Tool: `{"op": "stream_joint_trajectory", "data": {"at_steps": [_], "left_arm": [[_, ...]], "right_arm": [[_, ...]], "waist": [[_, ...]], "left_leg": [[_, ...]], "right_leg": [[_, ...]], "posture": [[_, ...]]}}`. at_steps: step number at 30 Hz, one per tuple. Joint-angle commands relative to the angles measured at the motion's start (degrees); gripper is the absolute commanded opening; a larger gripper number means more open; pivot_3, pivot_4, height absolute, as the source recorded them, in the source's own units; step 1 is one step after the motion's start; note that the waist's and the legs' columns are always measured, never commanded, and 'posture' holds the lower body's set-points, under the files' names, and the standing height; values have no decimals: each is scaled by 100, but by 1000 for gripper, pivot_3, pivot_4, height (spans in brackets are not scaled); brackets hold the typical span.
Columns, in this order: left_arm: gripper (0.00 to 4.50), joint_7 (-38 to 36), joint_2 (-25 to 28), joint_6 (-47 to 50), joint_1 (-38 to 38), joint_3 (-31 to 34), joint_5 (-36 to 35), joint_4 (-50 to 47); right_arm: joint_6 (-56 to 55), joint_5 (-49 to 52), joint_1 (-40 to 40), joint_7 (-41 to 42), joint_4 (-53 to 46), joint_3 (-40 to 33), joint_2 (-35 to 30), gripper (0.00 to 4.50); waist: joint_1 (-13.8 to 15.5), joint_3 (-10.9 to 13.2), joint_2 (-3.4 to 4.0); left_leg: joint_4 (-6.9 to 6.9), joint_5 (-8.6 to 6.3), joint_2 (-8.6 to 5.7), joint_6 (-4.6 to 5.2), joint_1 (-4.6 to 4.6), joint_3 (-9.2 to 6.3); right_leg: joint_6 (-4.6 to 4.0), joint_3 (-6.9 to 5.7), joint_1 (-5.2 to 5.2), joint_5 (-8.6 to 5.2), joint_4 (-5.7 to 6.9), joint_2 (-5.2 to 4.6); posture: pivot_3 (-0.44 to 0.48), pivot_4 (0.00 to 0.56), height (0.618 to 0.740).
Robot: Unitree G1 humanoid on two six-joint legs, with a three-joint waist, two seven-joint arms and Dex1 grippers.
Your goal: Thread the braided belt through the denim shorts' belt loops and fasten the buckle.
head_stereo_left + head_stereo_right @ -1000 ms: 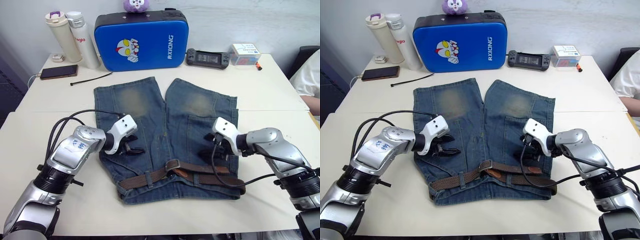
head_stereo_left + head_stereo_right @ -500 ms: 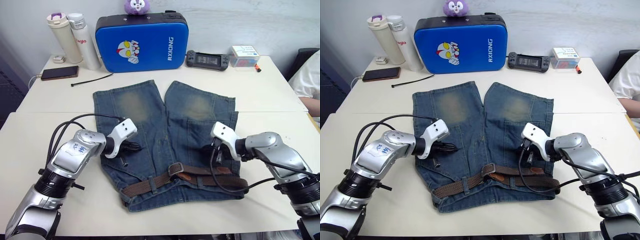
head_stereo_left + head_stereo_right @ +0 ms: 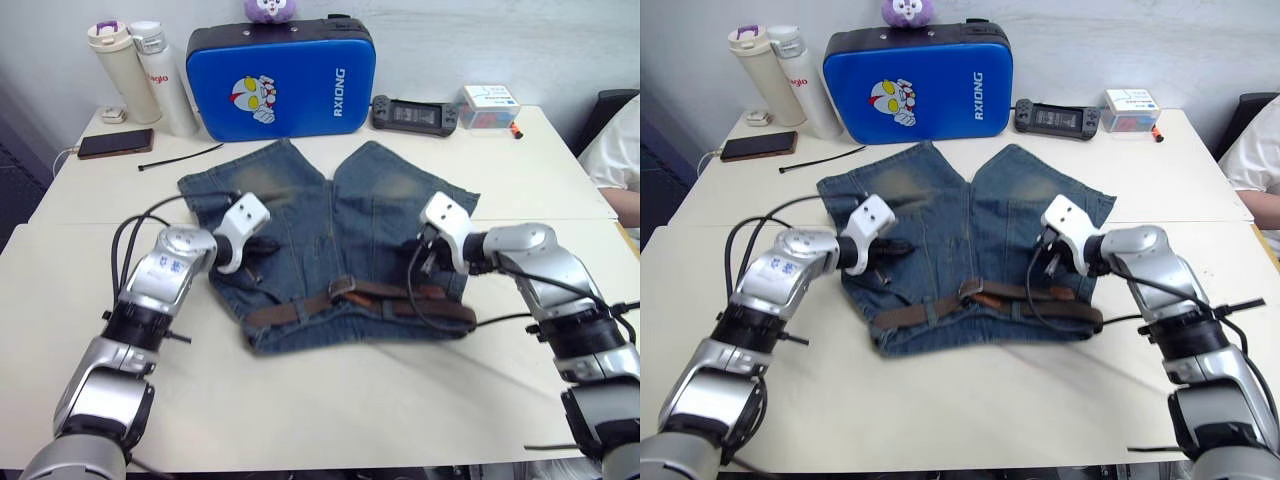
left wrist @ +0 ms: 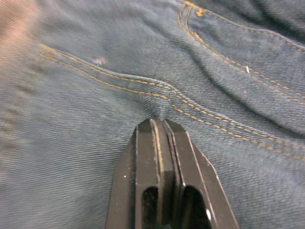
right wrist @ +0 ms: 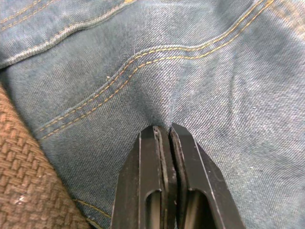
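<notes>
The denim shorts (image 3: 330, 215) lie on the white table (image 3: 300, 420), waistband toward me and legs bunched toward the far side. The braided belt (image 3: 300, 308) runs along the waistband through belt loops (image 3: 928, 312), its buckle (image 3: 342, 290) near the middle. My left gripper (image 3: 258, 250) is shut on a pucker of denim on the shorts' left side, its fingertips (image 4: 159, 123) pinching the cloth below an orange seam. Over on the right side, my right gripper (image 3: 422, 265) is shut on a denim fold too, fingertips (image 5: 163, 129) close to the belt (image 5: 28, 181).
At the back stand a blue case (image 3: 280, 78), two bottles (image 3: 112, 75) (image 3: 165, 78), a phone (image 3: 117, 144), a black cable tie (image 3: 180, 157), a game controller (image 3: 415, 115) and a small box (image 3: 490, 108). A person's sleeve (image 3: 620, 160) is at the right edge.
Both grippers went from open to shut, pinching the denim. The shorts have slid away from me, their legs bunching, and the waistband with the belt has moved farther up the table.
</notes>
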Motion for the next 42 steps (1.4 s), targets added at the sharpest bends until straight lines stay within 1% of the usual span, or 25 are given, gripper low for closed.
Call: {"op": "stream_joint_trajectory", "data": {"at_steps": [1,3,4,6,8,9,10,13,14,15,20,23,24,27,30,31,35,39,42], "left_arm": [[0,104,-119,-964,-423,48,402,961],[0,73,-143,-1366,-586,-42,633,1372],[348,14,-146,-1440,-642,-63,695,1505],[1009,-64,-183,-1559,-715,5,696,1713],[1854,-256,-202,-1487,-718,129,561,1730],[2263,-406,-169,-1410,-663,170,496,1623],[2782,-514,-146,-1363,-627,200,462,1557],[4060,-1020,59,-930,-401,445,122,883],[4421,-1182,140,-740,-324,547,-30,630],[4480,-1320,217,-562,-245,636,-167,385],[4480,-2090,756,597,394,960,-1028,-1263],[4500,-2257,1007,1144,680,1059,-1362,-1897],[4500,-2278,1064,1242,757,1069,-1423,-2039],[4500,-2282,1195,1455,940,1049,-1532,-2327],[4500,-2311,1272,1528,1030,946,-1544,-2498],[4500,-2315,1287,1534,1046,905,-1537,-2542],[4500,-2364,1363,1260,1060,513,-1278,-2692],[4500,-2386,1480,914,1188,113,-938,-2857],[4500,-2351,1557,740,1285,-23,-743,-2937]], "right_arm": [[-587,-297,-329,-175,671,-32,217,61],[-673,-309,-383,-116,855,-40,332,61],[-663,-266,-375,-91,875,-94,383,368],[-645,-221,-363,-26,881,-159,433,1062],[-571,-154,-326,22,791,-250,432,2003],[-537,-83,-297,72,672,-335,387,2428],[-514,-37,-283,107,594,-393,358,2972],[-291,266,-192,418,-12,-666,119,4374],[-181,387,-127,555,-292,-715,19,4500],[-50,494,-52,660,-550,-754,-65,4500],[690,1027,573,1195,-1811,-726,-544,4500],[1027,1265,864,1224,-2130,-764,-585,3793],[1034,1260,957,1226,-2158,-730,-590,3213],[1066,1234,1088,1069,-2110,-672,-463,1856],[1042,1114,1118,920,-1953,-547,-340,234],[1003,1050,1127,884,-1886,-487,-311,110],[745,736,1166,750,-1430,-143,-161,110],[705,709,1223,742,-1379,-73,-102,110],[726,715,1291,700,-1432,-69,-97,110]], "waist": [[-5,0,0],[-13,0,0],[-16,0,0],[-21,0,0],[-39,1,1],[-46,1,0],[-55,1,1],[-77,3,3],[-81,3,3],[-81,4,4],[-117,4,3],[-117,4,3],[-114,4,3],[-108,4,3],[-111,4,3],[-111,4,3],[-107,4,3],[-113,4,3],[-113,4,3]], "left_leg": [[0,0,0,0,-2,1],[1,1,-2,2,-23,4],[10,4,-2,6,-60,4],[16,7,-8,12,-80,5],[15,9,-11,16,-83,4],[15,10,-12,17,-83,4],[15,10,-14,18,-83,4],[17,11,-14,19,-84,3],[17,11,-14,19,-84,0],[16,11,-13,19,-86,-2],[14,10,-10,19,-81,-14],[13,10,-10,19,-79,-13],[14,11,-10,19,-79,-13],[19,11,-11,19,-76,-13],[19,11,-10,19,-77,-13],[19,11,-10,19,-76,-13],[17,11,-13,19,-76,-12],[16,11,-12,19,-75,-10],[15,11,-11,19,-74,-10]], "right_leg": [[1,-2,-1,0,0,1],[4,-14,-25,2,2,4],[6,-21,-62,3,11,5],[7,-50,-81,4,21,9],[8,-59,-81,4,20,8],[10,-60,-81,5,21,6],[11,-61,-80,6,21,5],[11,-61,-80,6,22,4],[11,-60,-79,6,21,3],[11,-59,-79,6,20,3],[11,-25,-69,6,16,-2],[11,-16,-65,6,11,-6],[11,-13,-65,6,12,-8],[12,-9,-62,6,15,-10],[12,-7,-62,7,14,-10],[12,-7,-62,7,14,-9],[12,-8,-62,7,13,-8],[12,-6,-63,7,13,-6],[12,-5,-63,7,14,-7]], "posture": [[0,150,725],[0,150,725],[0,150,725],[0,150,725],[0,150,725],[0,150,725],[0,150,725],[0,150,725],[0,150,725],[0,150,725],[0,150,725],[0,150,725],[0,150,725],[0,150,725],[0,150,725],[0,150,725],[0,150,725],[0,150,725],[0,150,725]]}}
